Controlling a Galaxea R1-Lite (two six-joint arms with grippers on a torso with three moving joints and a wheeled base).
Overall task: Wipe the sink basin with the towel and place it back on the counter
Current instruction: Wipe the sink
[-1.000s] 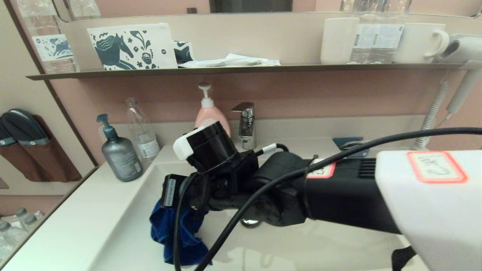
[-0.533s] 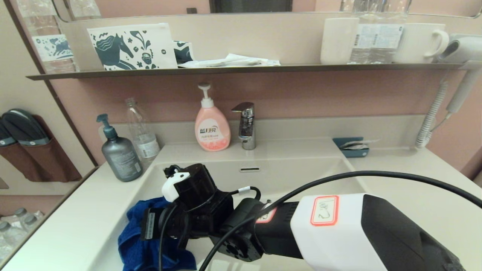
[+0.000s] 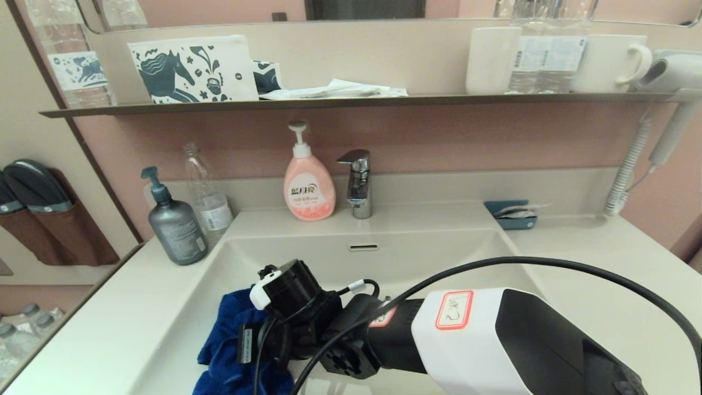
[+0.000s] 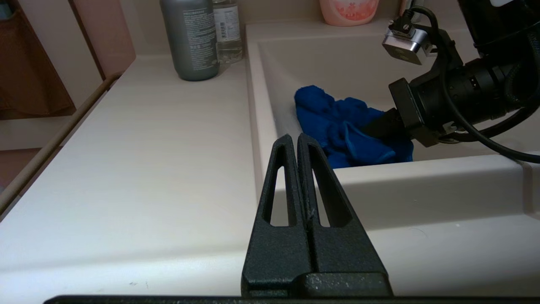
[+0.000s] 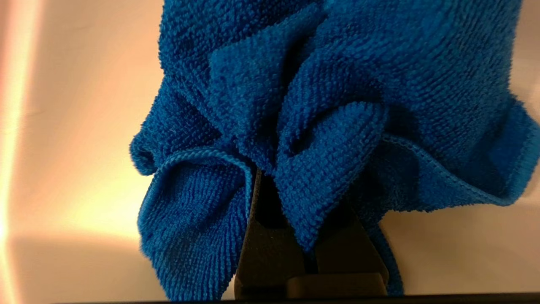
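Off-white vanity table, pink wall. Left to right along the back: grey pump bottle, clear plastic bottle, pink soap dispenser, chrome faucet, small teal tray. Glossy off-white sink basin in the middle. Left claw above the table's front edge, fingers pressed together, empty. Right claw down in the basin's left side, pinching the rumpled royal-blue terry towel, which lies against the basin's left slope.

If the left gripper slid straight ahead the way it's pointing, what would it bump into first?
Probably the sink basin's near rim, just ahead of the shut left gripper. Past that lies the towel held by the right gripper. Depth is hard to judge.
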